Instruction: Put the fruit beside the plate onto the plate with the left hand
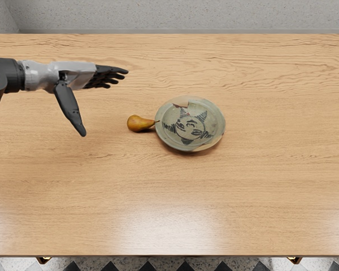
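Wood in a pale, glossy grain makes up the table (169,214), whose near edge runs along the bottom of the head view, with a strip of black-and-white checked floor (130,265) below it. Farther in, around mid-table, the pear (139,123) lies on its side on the bare wood, golden-brown, its thin stem pointing right and reaching the left rim of the plate (217,121). It is just beside the plate, not on it. The plate is greyish-green and round, painted inside with dark brush strokes that look like a face with pointed ears; whether any stroke is a letter cannot be told.

Beyond and to the left of the pear, well apart from it, the left hand (87,78) hangs above the table on a grey forearm entering from the left edge. Its dark fingers (110,71) stretch flat toward the right, the thumb (70,110) points down, and it grips nothing. Past the far edge stands a grey speckled wall (181,14).
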Robot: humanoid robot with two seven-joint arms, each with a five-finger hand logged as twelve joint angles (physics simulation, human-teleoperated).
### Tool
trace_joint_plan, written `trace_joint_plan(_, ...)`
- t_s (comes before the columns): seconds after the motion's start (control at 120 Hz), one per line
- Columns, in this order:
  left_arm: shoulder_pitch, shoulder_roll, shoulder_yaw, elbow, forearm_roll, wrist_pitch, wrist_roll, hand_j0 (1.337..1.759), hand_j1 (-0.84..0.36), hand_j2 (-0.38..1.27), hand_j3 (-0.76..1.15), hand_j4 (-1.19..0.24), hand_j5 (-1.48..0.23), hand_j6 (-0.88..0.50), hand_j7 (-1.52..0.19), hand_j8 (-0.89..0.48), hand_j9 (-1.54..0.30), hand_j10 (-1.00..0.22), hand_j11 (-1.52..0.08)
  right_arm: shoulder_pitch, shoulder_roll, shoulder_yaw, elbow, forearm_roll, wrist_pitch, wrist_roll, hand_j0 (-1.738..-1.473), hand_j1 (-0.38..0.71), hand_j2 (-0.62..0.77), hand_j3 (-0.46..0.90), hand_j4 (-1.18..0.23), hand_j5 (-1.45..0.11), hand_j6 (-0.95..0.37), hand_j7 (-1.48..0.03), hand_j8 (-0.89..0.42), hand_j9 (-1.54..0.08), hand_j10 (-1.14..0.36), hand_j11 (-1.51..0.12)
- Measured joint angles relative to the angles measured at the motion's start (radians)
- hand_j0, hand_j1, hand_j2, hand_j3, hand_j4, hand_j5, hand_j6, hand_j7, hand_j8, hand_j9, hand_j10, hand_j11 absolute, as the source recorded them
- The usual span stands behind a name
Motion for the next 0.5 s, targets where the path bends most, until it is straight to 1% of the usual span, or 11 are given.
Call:
trace_joint_plan(0.058,-0.001,-0.001,0.000,0.001,0.001,-0.001,0.015,1.658,0.34,0.00,0.00,-0.01,-0.01,-0.01,-0.01,-0.01,-0.01,-0.01,-0.01,-0.009,0.000,0.000,0.000,0.001,0.000,0.000,-1.658,-0.35,0.00,0.00,0.00,0.00,0.00,0.00,0.00,0.00,0.00,0.00)
trace_joint_plan(0.15,-0.005,-0.007,0.002,0.002,0.005,-0.001,0.061,1.658,0.34,0.00,0.00,-0.01,-0.01,-0.01,-0.01,-0.01,-0.01,-0.01,-0.01,-0.016,0.000,0.005,0.000,0.002,0.000,0.001,-1.658,-0.35,0.00,0.00,0.00,0.00,0.00,0.00,0.00,0.00,0.00,0.00)
trace_joint_plan(0.183,-0.009,-0.013,0.001,0.003,0.007,-0.001,0.098,1.658,0.34,0.00,0.00,-0.01,-0.01,-0.01,-0.01,-0.01,-0.01,-0.01,-0.01,-0.017,0.000,0.005,0.000,0.001,0.000,0.001,-1.658,-0.35,0.00,0.00,0.00,0.00,0.00,0.00,0.00,0.00,0.00,0.00)
trace_joint_plan(0.225,-0.015,-0.051,0.000,0.003,0.012,0.007,0.163,1.658,0.34,0.00,0.00,-0.01,-0.01,-0.01,-0.01,-0.01,-0.01,-0.01,-0.01,-0.018,0.000,0.006,0.000,0.001,0.000,0.001,-1.658,-0.35,0.00,0.00,0.00,0.00,0.00,0.00,0.00,0.00,0.00,0.00)
trace_joint_plan(0.258,-0.026,-0.082,-0.001,0.003,0.040,0.014,0.207,1.658,0.34,0.00,0.00,-0.01,-0.01,-0.01,-0.01,-0.01,-0.01,-0.01,-0.01,-0.018,0.000,0.006,0.000,0.001,0.000,0.001,-1.658,-0.35,0.00,0.00,0.00,0.00,0.00,0.00,0.00,0.00,0.00,0.00)
trace_joint_plan(0.292,-0.027,-0.110,-0.001,0.003,0.089,0.034,0.240,1.658,0.34,0.00,0.00,-0.01,-0.01,-0.01,-0.01,-0.01,-0.01,-0.01,-0.01,-0.018,0.000,0.007,0.000,0.001,0.000,0.001,-1.658,-0.35,0.00,0.00,0.00,0.00,0.00,0.00,0.00,0.00,0.00,0.00)
trace_joint_plan(0.325,-0.022,-0.134,0.001,0.002,0.147,0.068,0.265,1.658,0.34,0.00,0.00,-0.01,-0.01,-0.01,-0.01,-0.01,-0.01,-0.01,-0.01,-0.018,0.000,0.007,0.000,0.001,0.000,0.001,-1.658,-0.35,0.00,0.00,0.00,0.00,0.00,0.00,0.00,0.00,0.00,0.00)
trace_joint_plan(0.4,-0.020,-0.157,0.005,-0.002,0.259,0.159,0.299,1.658,0.34,0.00,0.00,-0.01,-0.01,-0.01,-0.01,-0.01,-0.01,-0.01,-0.01,-0.018,0.000,0.006,0.000,0.001,0.000,0.001,-1.658,-0.35,0.00,0.00,0.00,0.00,0.00,0.00,0.00,0.00,0.00,0.00)
trace_joint_plan(0.5,-0.017,-0.221,0.036,-0.008,0.380,0.310,0.318,1.658,0.34,0.00,0.00,-0.01,-0.01,-0.01,-0.01,-0.01,-0.01,-0.01,-0.01,-0.018,0.000,0.006,0.000,0.001,0.000,0.001,-1.658,-0.35,0.00,0.00,0.00,0.00,0.00,0.00,0.00,0.00,0.00,0.00)
